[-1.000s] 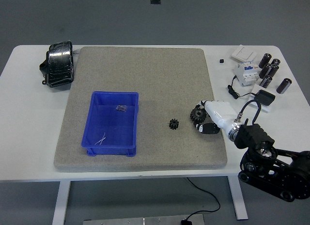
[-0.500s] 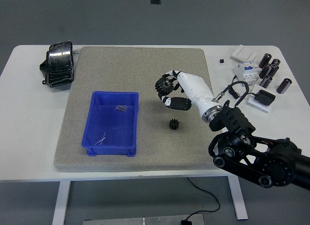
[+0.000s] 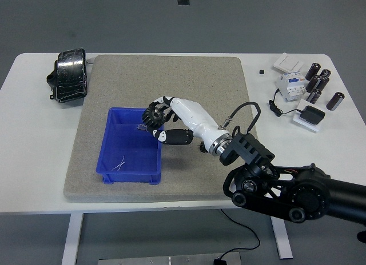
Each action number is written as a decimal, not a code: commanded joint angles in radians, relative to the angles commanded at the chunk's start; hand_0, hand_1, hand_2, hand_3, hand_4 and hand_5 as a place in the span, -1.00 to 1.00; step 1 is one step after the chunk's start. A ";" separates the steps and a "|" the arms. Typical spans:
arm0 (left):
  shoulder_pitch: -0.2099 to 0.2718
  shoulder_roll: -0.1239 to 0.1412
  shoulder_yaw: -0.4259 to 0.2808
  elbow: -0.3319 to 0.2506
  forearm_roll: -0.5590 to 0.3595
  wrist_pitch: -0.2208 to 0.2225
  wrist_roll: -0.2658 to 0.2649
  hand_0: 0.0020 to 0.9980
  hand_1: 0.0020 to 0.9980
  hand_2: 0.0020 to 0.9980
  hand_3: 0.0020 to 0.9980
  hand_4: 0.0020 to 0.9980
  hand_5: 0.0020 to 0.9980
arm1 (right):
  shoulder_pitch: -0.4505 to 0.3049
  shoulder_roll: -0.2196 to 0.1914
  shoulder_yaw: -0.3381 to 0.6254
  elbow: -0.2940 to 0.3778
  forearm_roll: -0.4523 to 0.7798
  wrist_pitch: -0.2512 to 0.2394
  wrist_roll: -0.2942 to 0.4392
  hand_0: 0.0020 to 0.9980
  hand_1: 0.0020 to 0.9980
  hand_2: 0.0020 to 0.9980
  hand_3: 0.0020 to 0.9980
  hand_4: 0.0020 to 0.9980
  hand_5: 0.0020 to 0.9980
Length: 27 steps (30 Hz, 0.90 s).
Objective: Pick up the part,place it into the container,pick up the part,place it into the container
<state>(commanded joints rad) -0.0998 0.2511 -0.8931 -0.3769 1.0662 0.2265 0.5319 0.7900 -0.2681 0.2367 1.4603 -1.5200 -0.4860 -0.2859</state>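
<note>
My right hand (image 3: 161,123) reaches in from the lower right and holds a large black gear (image 3: 154,117) in curled fingers. The gear hangs over the right rim of the blue container (image 3: 112,146). The container sits on the grey mat (image 3: 171,82) at centre left and holds a small dark part (image 3: 143,127) and a thin white wire (image 3: 119,164). The small black gear seen before is partly hidden behind my white forearm (image 3: 197,125). My left arm is out of view.
A black bundled object (image 3: 70,75) lies at the table's far left. At the far right stand several black cylinders (image 3: 320,85), a white breaker unit (image 3: 290,84), a white switch plate (image 3: 288,62), a black adapter (image 3: 312,115) and a small black cube (image 3: 261,72).
My right hand has carried the large gear leftward across the mat, from its right edge to the container's right rim. The small gear is now partly covered by my forearm.
</note>
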 joint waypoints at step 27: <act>-0.003 0.003 -0.013 -0.001 0.018 -0.006 0.007 0.32 0.28 0.16 0.09 0.32 0.27 | 0.061 0.031 -0.041 -0.019 -0.040 0.162 -0.025 0.90 0.85 0.87 0.88 0.52 -0.60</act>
<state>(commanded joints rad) -0.1029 0.2544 -0.9063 -0.3781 1.0838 0.2208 0.5386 0.8510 -0.2376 0.1953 1.4411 -1.5601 -0.3243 -0.3110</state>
